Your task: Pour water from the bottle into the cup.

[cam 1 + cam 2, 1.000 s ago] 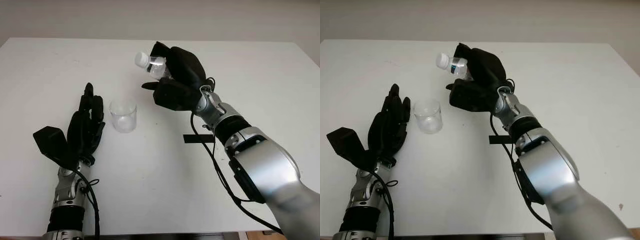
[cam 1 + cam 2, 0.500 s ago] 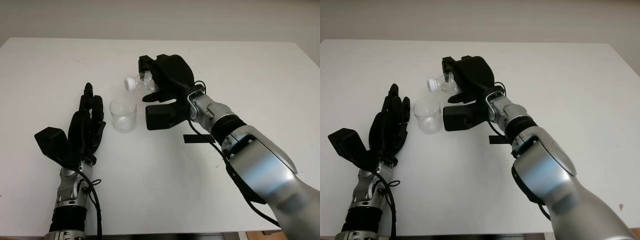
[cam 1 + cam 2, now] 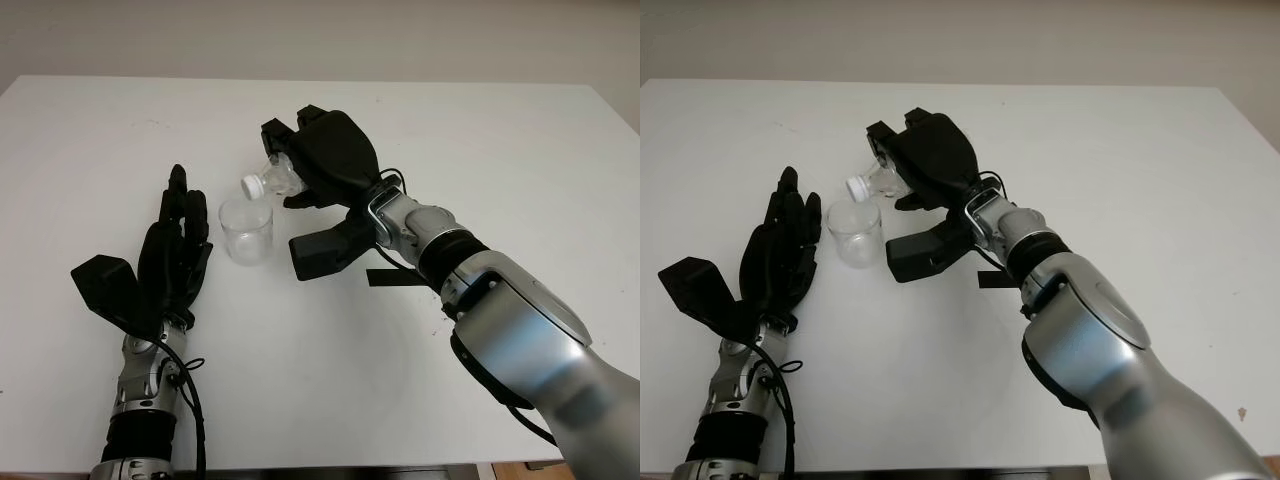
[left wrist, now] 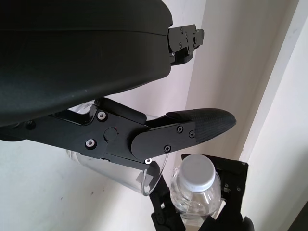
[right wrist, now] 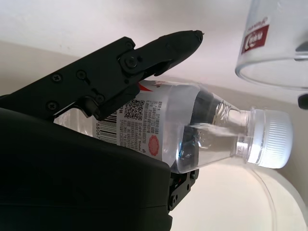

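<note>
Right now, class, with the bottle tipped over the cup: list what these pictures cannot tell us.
- Bottle body: in the head views the right hand covers it, leaving the capped neck.
- Water in the cup: cannot tell; clear glass on the white table.
- Cup base: in the left wrist view the left hand hides it.

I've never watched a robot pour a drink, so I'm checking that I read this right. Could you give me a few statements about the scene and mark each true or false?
1. The right hand grips the small clear plastic bottle. True.
2. The bottle stands upright. False: it is tipped over, neck towards the clear plastic cup.
3. The bottle's white screw cap is on. True.
4. The left hand holds the cup. False: it is open beside the cup, holding nothing.
5. The cup lies on its side. False: it stands upright on the white table.
</note>
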